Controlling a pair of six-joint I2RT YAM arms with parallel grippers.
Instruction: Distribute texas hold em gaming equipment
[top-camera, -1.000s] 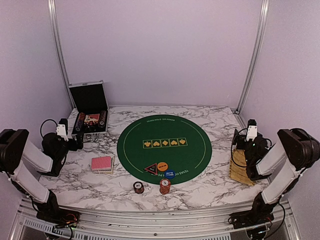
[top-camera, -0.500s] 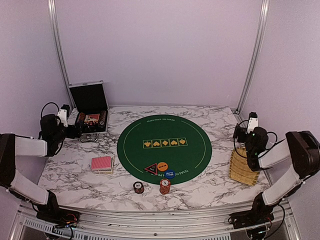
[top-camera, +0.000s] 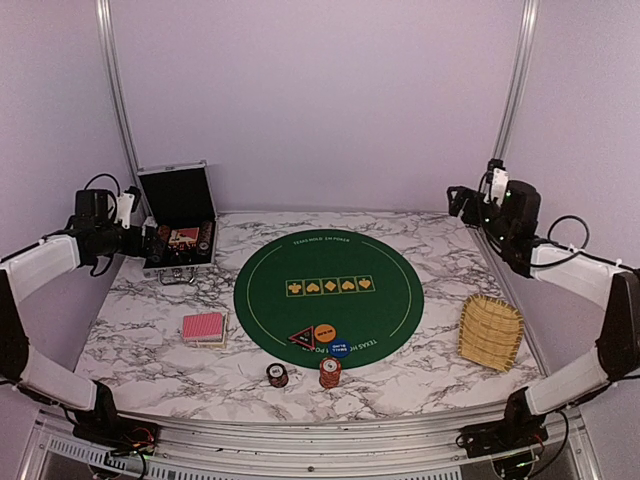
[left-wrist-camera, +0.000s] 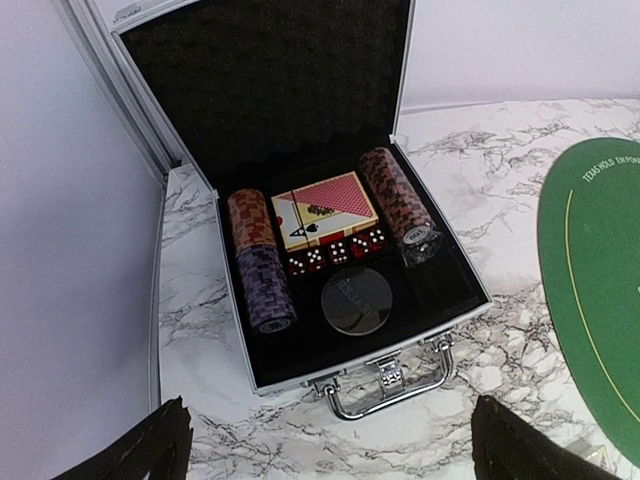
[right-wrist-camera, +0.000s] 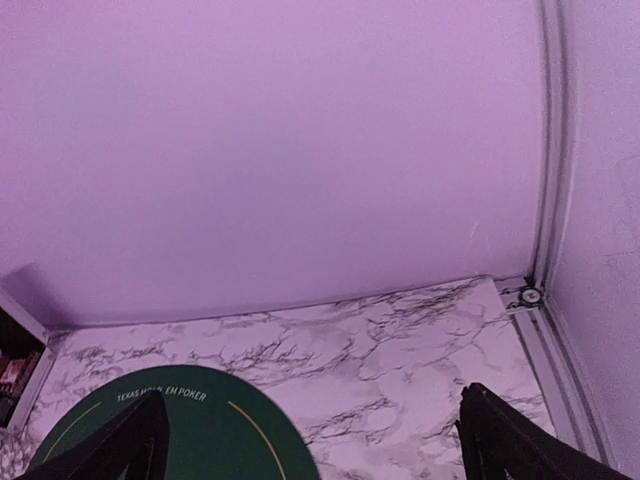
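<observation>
Marble tabletop (top-camera: 420, 370), white with grey veins, fills the overhead view, with one round green felt mat (top-camera: 328, 262) at its centre. On the mat's near edge lie one small dark triangular marker (top-camera: 302, 337), one orange round button (top-camera: 324, 332) and one blue chip (top-camera: 340, 347), close together. Just off the mat, nearer my bases, stand one dark chip stack (top-camera: 277, 375) and one orange-red chip stack (top-camera: 330, 373). One stack of red-backed playing cards (top-camera: 203, 327) lies left of the mat. One tan woven wicker tray (top-camera: 491, 331) sits at the right. My left gripper (top-camera: 148, 243) hangs beside the open black hard case with silver edges (top-camera: 180, 200); my right gripper (top-camera: 457, 198) is raised over the far right corner.

From my left wrist, the case holds two rows of chips, one at the left (left-wrist-camera: 258, 265) and one at the right (left-wrist-camera: 398, 203), one boxed red-backed deck (left-wrist-camera: 325, 210), five red dice (left-wrist-camera: 338, 252) and one dark round disc (left-wrist-camera: 356, 299). My left fingers (left-wrist-camera: 150, 450) are spread wide, empty.

From my right wrist I see the lilac wall (right-wrist-camera: 300, 150), marble and the mat's far rim. My right fingers (right-wrist-camera: 520, 440) stand wide apart, gripping nothing.
</observation>
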